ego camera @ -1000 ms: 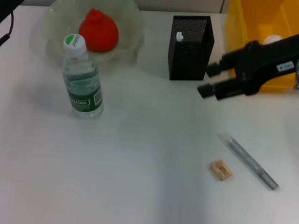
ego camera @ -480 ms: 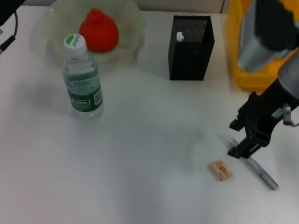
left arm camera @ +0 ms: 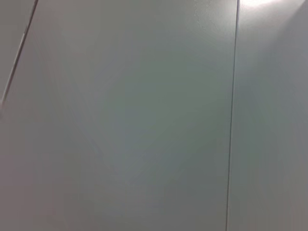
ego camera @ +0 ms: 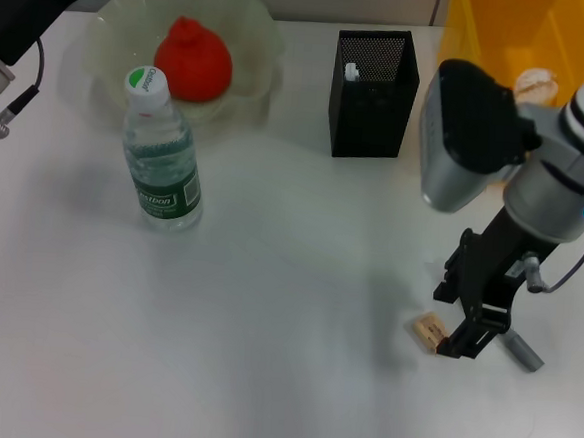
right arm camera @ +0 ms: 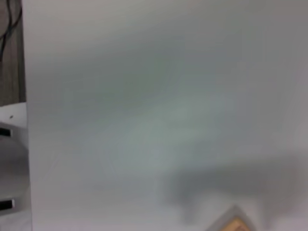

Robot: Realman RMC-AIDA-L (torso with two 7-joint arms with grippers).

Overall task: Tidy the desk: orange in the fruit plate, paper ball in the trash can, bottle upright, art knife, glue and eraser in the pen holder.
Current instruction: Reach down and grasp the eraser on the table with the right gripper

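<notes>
r gripper [ego camera: 470,319] lowered over knife [ego camera: 523,352] beside eraser [ego camera: 428,330], fingers spread, nothing pinched, orange [ego camera: 192,58] in plate [ego camera: 260,36], bottle [ego camera: 161,155] upright, l arm parked at far-left edge, gripper unseen

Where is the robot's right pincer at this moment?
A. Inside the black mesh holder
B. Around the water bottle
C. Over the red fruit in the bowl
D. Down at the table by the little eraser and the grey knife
D: in the head view the right pincer is low over the table, between the eraser and the grey knife.
</notes>
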